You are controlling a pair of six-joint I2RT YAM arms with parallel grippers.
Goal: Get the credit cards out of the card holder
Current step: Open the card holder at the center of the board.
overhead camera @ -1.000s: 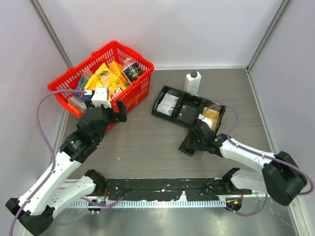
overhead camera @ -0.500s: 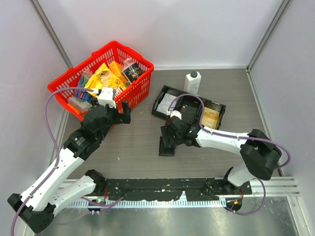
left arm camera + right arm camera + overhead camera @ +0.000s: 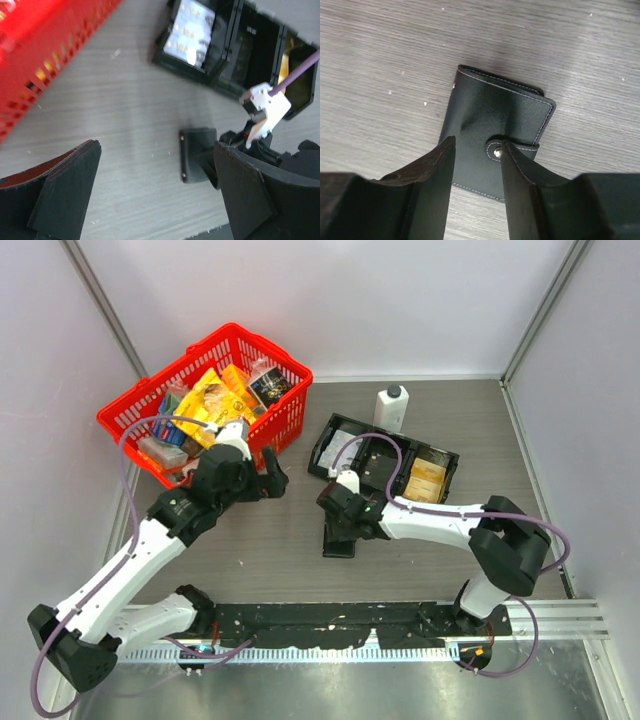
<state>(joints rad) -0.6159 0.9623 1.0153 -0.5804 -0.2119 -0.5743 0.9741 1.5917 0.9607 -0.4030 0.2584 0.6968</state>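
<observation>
From above, you see the card holder [image 3: 340,539] lying folded on the table [image 3: 290,560], just on the near side of the black tray [image 3: 322,462]. Your right gripper [image 3: 337,523] sits over it. Your left gripper [image 3: 272,480] hangs beside the red basket [image 3: 235,330], well apart from the holder. Credit cards [image 3: 345,447] lie in the tray's left and right compartments, and a white bottle [image 3: 391,407] stands behind the tray.

In your left wrist view, the left gripper's fingers [image 3: 65,195] are spread wide with nothing between them. The holder [image 3: 197,160] lies ahead on the table.

In your right wrist view, the right gripper [image 3: 476,150] is partly spread with nothing clamped. Its tips are on or just above the holder's [image 3: 495,110] black face, one of them at the snap tab [image 3: 520,147].
</observation>
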